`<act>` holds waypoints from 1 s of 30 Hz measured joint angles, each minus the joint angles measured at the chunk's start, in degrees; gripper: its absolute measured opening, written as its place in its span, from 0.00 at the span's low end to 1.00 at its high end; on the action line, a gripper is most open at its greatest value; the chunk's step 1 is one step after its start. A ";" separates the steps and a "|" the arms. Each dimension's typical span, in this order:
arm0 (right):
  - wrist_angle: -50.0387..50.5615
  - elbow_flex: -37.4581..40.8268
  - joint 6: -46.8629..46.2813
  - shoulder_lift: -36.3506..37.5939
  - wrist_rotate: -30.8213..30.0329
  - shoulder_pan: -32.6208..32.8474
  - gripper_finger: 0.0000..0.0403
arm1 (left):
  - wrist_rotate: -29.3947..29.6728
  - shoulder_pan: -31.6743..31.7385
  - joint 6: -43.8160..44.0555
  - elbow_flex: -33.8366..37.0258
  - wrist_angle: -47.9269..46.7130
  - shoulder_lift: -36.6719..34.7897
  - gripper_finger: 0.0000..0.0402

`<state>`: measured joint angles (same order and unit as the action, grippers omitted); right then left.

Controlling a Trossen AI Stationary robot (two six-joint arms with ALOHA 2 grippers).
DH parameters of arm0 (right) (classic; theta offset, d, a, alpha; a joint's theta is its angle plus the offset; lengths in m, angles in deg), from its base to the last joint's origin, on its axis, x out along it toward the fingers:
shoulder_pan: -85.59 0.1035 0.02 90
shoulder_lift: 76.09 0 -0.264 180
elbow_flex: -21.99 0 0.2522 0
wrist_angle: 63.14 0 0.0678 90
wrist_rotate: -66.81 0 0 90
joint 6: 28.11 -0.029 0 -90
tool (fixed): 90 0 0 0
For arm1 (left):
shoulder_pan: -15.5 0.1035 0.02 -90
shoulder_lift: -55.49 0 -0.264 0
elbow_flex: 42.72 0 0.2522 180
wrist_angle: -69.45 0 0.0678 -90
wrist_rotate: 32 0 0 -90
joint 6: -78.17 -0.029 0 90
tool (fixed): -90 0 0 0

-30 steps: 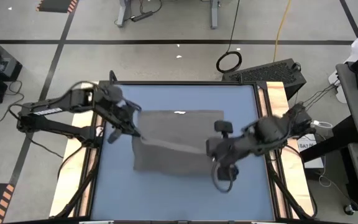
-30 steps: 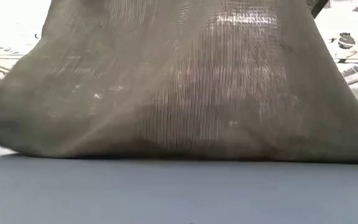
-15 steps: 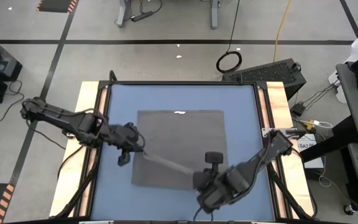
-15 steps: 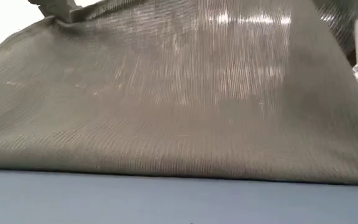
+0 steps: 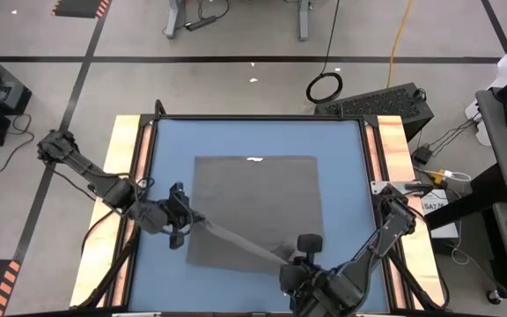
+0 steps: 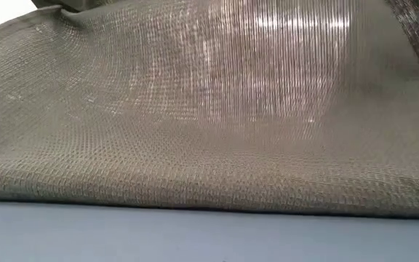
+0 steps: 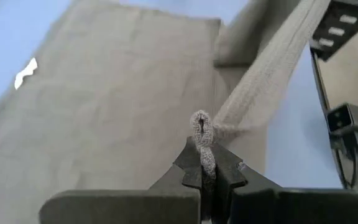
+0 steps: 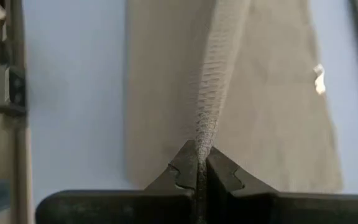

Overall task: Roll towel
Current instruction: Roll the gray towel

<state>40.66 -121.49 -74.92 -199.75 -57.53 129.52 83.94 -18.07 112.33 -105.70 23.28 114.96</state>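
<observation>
Grey-brown woven cloth towel spread on the blue tabletop, small white tag at its far edge, near edge lifted into a taut band between both arms. Left gripper clenched on the near-left corner; right gripper clenched on the near-right corner by the table's front edge.

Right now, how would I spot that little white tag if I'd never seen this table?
Start at the blue table. The grey-brown towel lies in its middle. The tag sits on the towel's far edge, the one farthest from both arms: a small white fleck, the only bright mark on the plain cloth.
</observation>
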 joint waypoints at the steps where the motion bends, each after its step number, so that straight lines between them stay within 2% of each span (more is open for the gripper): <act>1: 0.01 -0.01 0.30 0.05 -1.69 0.23 0.00 | 1.02 -0.67 0.03 0.00 0.39 0.36 0.01; 7: 0.01 0.00 -0.81 0.18 -9.90 0.03 0.00 | 6.84 -4.19 -0.02 0.02 2.06 2.37 0.01; 10: -0.08 0.52 -0.23 0.16 -15.94 -0.43 0.00 | 9.41 -4.93 -0.50 0.02 2.02 3.00 0.01; 14: 0.04 3.03 2.83 0.01 -23.43 -2.26 0.00 | 12.66 -5.59 -4.00 0.02 1.84 3.16 0.01; 18: 0.01 6.15 3.50 0.01 -28.11 -5.65 0.00 | 18.16 -5.54 -9.54 0.02 1.82 3.16 0.01; 21: -0.10 8.38 3.40 -0.01 -28.68 -8.38 0.00 | 21.37 -5.54 -12.26 0.02 1.42 3.14 0.01; 24: -0.94 10.73 -0.65 0.01 -28.61 -10.81 0.00 | 24.31 -5.54 -12.05 0.02 -0.18 3.13 0.01; 27: -1.45 12.98 -6.79 -0.01 -26.18 -12.27 0.00 | 27.48 -5.53 -7.40 0.02 -0.15 3.06 0.01; 30: -1.67 14.69 -11.17 0.01 -19.85 -12.74 0.00 | 27.49 -6.07 0.56 0.02 0.09 3.05 0.01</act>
<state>38.99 -106.79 -86.09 -199.75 -77.38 116.79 111.43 -24.14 112.90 -105.67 23.37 118.01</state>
